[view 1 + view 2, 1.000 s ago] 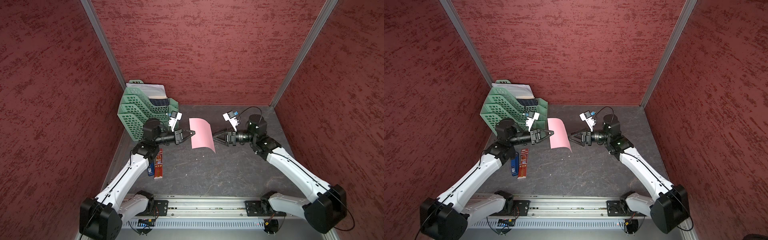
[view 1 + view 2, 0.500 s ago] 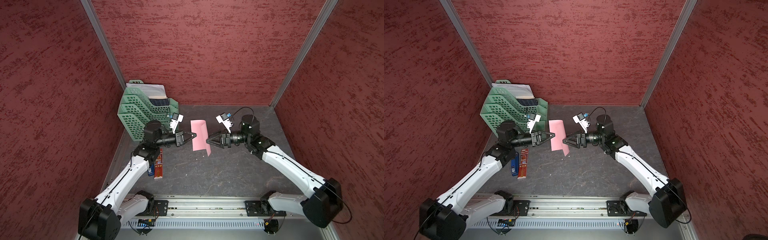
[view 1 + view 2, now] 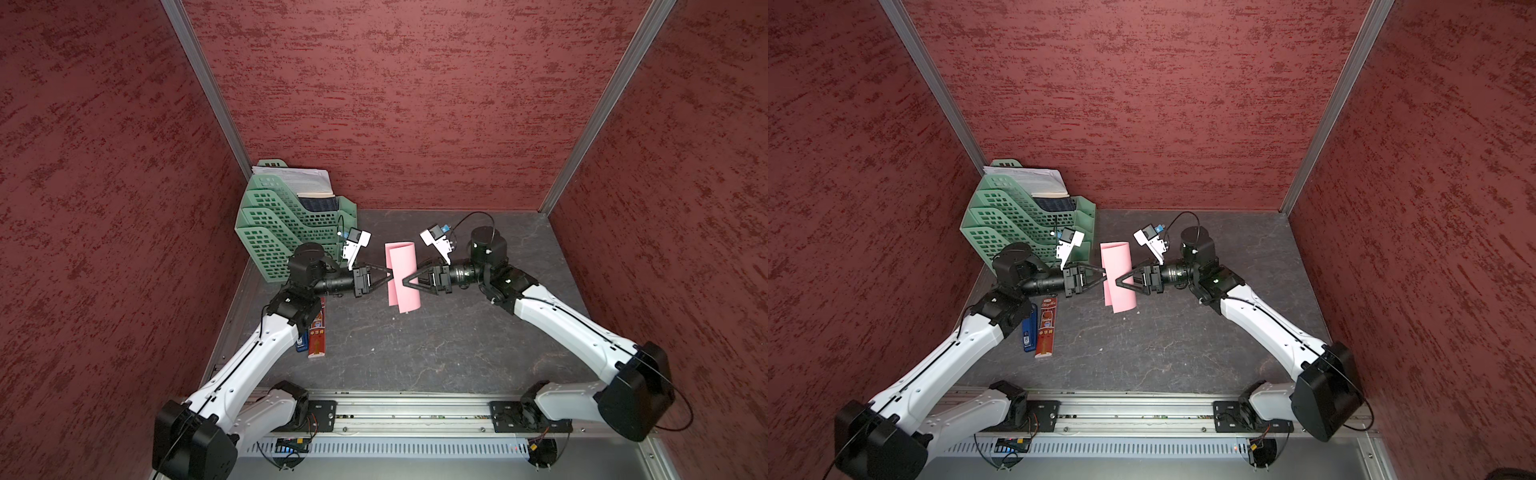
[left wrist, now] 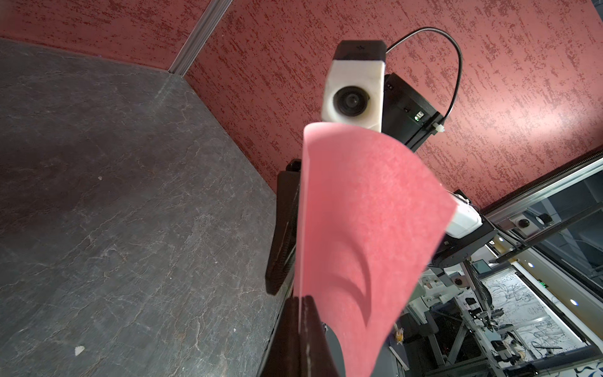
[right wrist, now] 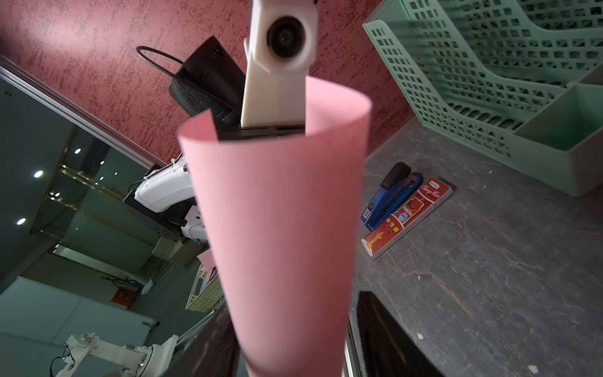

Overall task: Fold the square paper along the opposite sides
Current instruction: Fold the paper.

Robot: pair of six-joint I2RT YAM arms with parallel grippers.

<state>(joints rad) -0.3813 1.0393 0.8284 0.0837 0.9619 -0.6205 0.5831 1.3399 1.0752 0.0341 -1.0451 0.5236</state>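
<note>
Left tool (image 3: 390, 275): fingers together, clamped on one edge of the square paper (image 3: 402, 257); right tool (image 3: 405, 283): fingers apart, straddling the sheet; one thin, matte pink sheet, curled into a U, held off the dark veined desk (image 3: 415, 345) between the two tools; one green lattice rack (image 3: 270, 232); one red narrow box (image 3: 318, 340); one blue stapler (image 3: 301, 343).

The square paper (image 5: 280, 212) fills the middle, bowed into a loose open tube, plain pink. The right gripper (image 5: 293, 346) straddles its near end, jaws apart (the one sharp finger (image 5: 388, 336) sits just clear of the sheet). The other arm's white camera (image 5: 282, 39) peeks over the far edge. On the dark worktop (image 5: 489, 277): a blue stapler (image 5: 396, 192) right beside a red narrow box (image 5: 409, 217), and a green tray rack (image 5: 483, 81).
</note>
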